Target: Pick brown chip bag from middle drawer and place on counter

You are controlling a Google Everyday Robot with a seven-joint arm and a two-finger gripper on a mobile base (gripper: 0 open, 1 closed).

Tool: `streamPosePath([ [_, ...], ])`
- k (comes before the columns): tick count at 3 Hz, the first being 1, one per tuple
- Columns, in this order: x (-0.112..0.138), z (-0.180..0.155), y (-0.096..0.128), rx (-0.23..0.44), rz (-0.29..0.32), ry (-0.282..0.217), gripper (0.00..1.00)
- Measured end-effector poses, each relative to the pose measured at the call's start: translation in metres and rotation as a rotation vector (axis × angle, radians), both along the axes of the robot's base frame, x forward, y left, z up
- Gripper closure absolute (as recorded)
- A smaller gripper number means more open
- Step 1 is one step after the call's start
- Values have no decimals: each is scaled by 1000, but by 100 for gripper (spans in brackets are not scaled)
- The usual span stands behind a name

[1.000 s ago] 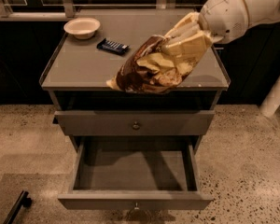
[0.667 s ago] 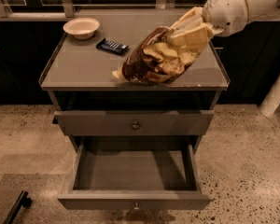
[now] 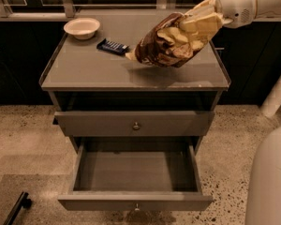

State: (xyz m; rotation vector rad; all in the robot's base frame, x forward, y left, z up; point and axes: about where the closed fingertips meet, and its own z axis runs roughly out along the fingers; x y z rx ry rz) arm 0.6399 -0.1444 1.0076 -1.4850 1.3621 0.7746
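Note:
The brown chip bag [image 3: 166,46] hangs tilted in the air above the right half of the counter [image 3: 84,71], its lower end just over the surface. My gripper [image 3: 214,14] is at the upper right, shut on the bag's cream upper end; the bag covers its fingers. The middle drawer [image 3: 107,203] is pulled wide open below, and its inside is bare.
A cream bowl [image 3: 82,28] and a small dark bar packet [image 3: 112,46] lie at the counter's back left. A closed knobbed drawer front [image 3: 136,124] sits above the open drawer. A white robot part [image 3: 271,182] fills the lower right. A black object [image 3: 16,207] lies on the floor.
My gripper has lifted the chip bag a little higher and further back over the counter. The drawer, bowl and packet have not moved.

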Motion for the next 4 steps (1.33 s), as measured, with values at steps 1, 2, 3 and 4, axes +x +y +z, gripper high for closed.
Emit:
streamPosePath([
  [1, 19, 1, -12, 5, -59, 0, 100],
  [2, 30, -3, -32, 4, -141, 13, 100],
  [3, 32, -3, -31, 7, -141, 11, 81],
  [4, 32, -3, -31, 7, -141, 11, 58],
])
